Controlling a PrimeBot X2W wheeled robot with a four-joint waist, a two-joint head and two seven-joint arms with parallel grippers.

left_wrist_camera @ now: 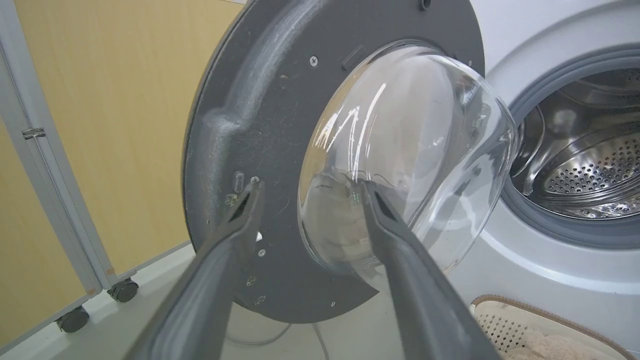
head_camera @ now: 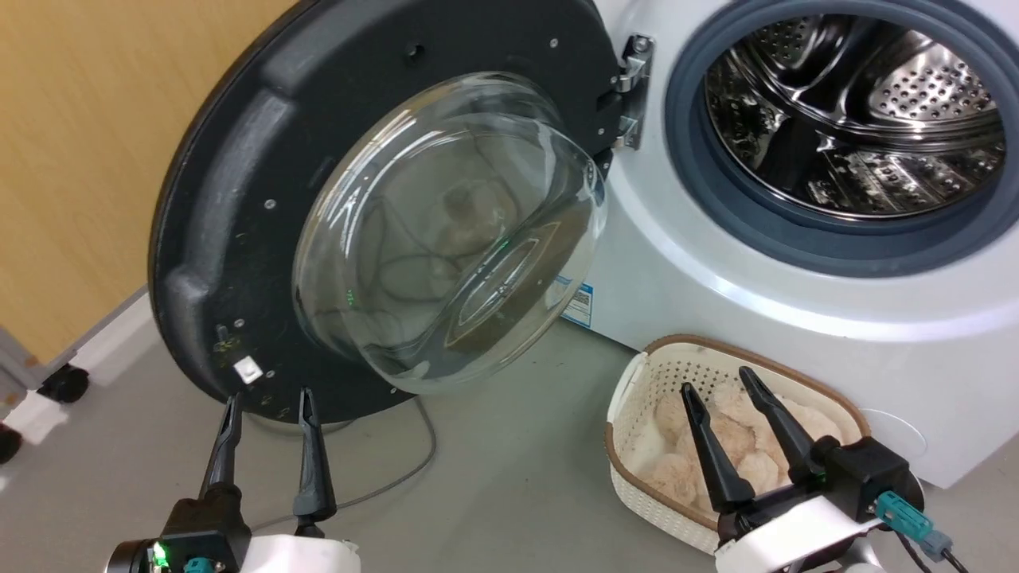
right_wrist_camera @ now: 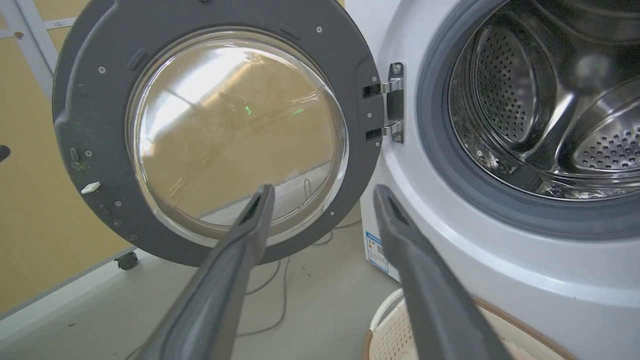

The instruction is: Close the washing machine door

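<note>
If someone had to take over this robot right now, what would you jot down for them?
Left gripper: open, empty, tips by the lower rim of the door; contact unclear.
Right gripper: open, empty, by the basket.
The door stands wide open on its hinge, left of the washing machine opening.
Done: nothing yet. Left: swing the door shut until it latches.
</note>
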